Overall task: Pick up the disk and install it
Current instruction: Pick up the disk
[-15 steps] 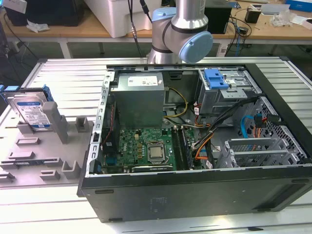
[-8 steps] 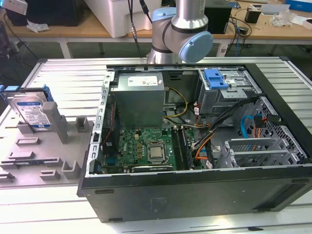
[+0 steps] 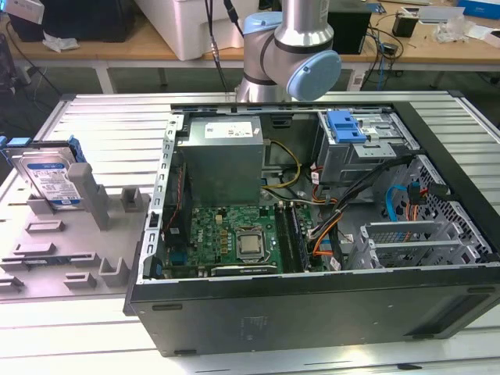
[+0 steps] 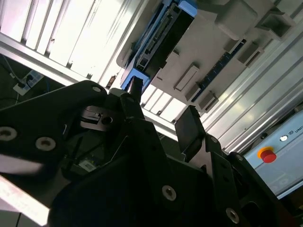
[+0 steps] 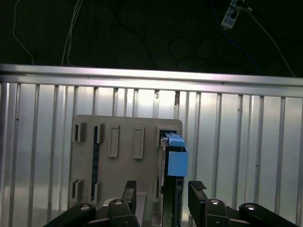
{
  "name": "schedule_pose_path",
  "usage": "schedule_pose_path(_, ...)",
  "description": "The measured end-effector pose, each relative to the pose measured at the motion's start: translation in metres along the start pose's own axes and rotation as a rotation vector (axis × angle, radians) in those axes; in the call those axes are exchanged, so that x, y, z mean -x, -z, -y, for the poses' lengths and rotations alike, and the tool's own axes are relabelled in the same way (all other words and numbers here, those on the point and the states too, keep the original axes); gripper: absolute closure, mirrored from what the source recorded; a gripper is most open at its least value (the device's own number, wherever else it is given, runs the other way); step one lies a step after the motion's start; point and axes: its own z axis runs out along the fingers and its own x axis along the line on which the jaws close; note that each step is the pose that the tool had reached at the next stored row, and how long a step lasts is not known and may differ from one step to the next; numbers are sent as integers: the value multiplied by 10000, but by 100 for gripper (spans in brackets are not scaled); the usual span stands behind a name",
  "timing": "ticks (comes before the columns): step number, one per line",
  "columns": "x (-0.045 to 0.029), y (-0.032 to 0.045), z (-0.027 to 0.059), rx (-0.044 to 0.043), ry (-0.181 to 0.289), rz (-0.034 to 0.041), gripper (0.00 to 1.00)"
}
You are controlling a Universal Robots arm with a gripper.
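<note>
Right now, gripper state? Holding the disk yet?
Gripper: open, holding nothing. The disk stands in the grey fixture tray.

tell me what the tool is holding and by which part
Nothing is held: the tool is open, and the silver blue-railed hard drive stands in the grey moulded tray.

Work table [image 3: 101, 117]: silver metal, ribbed with parallel slats along its top. Items resting directly on it:
1. Grey moulded fixture tray [image 3: 55, 254], at the exterior view's left, just beside the case.
2. Black desktop computer case [image 3: 312, 316], lying on its side with the open face up, across the centre and the exterior view's right.
</note>
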Motion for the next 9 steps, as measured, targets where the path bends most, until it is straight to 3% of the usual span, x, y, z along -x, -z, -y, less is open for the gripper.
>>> schedule_pose_path(2, 0, -1, 0, 0, 0, 0, 46)
schedule_pose_path(4, 0, -2, 0, 0, -1, 1, 59)
schedule_pose_path(9, 15, -12, 1, 0, -2, 1, 59)
